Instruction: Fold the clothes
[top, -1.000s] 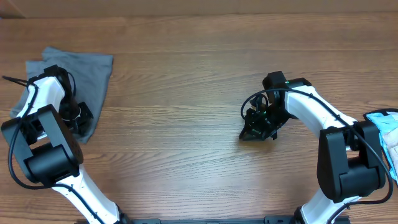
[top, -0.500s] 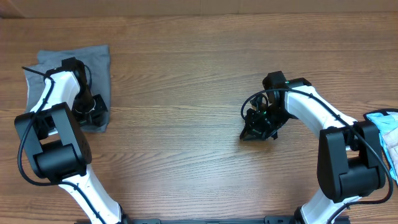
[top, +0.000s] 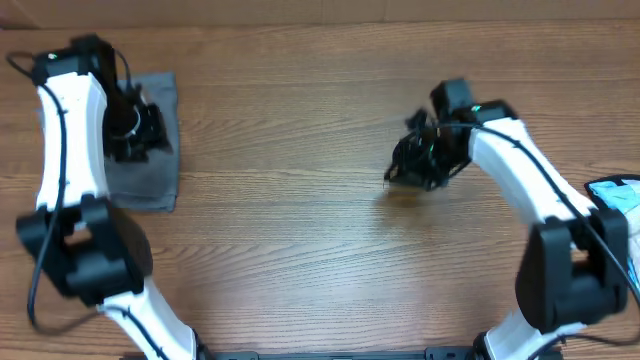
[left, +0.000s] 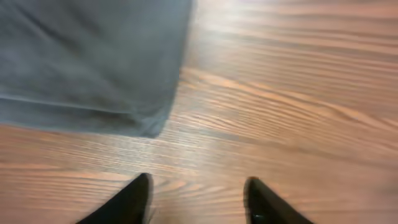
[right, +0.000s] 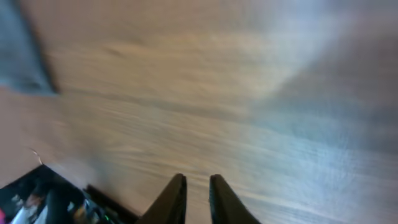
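Wooden table carries the grey shorts at its far left corner, lying as a compact flat rectangle with squared edges. By that shape, folding appears finished and the bundle parked clear of the centre. The left gripper stands open and empty over bare wood. One corner of the shorts lies just ahead of its fingertips, not touching them. The right gripper hangs right of centre, well apart from the shorts, fingers nearly together on nothing. A pale blue cloth shows at the right edge.
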